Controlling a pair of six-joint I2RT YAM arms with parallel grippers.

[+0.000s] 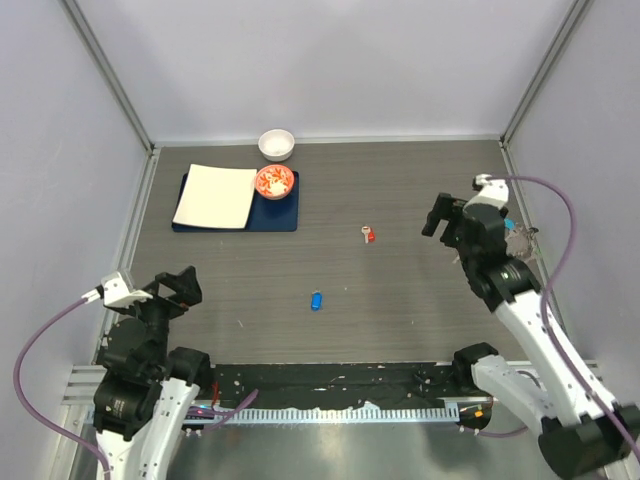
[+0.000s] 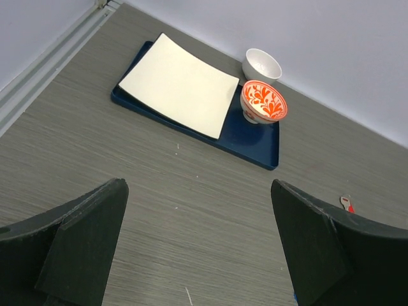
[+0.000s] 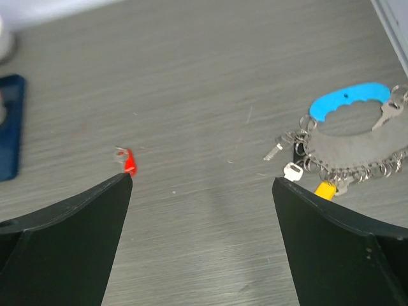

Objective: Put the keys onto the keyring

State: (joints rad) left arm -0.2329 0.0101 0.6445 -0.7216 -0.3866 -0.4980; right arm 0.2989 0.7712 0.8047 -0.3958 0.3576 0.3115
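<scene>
Though raised (jaws apart), grippers (image 1: 176, 285) (image 1: 446, 220) hover — empty.

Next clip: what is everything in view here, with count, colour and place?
Loose key with red plastic cap: one, red and silver, mid-table, right of centre.
Loose key with dark blue plastic cap: one, blue, centre, nearer the arms.
Metal keyring with silver keys: one, silver, with light-blue strip and yellow tag, right table edge.
Flat rectangular tray: one, navy, far left.
Square plate: one, white, on the tray.
Red-patterned bowl: one, tray's right end.
Plain bowl: one, white, behind the tray.
Left gripper: black, open, empty.
Right gripper: black, open, empty.
</scene>
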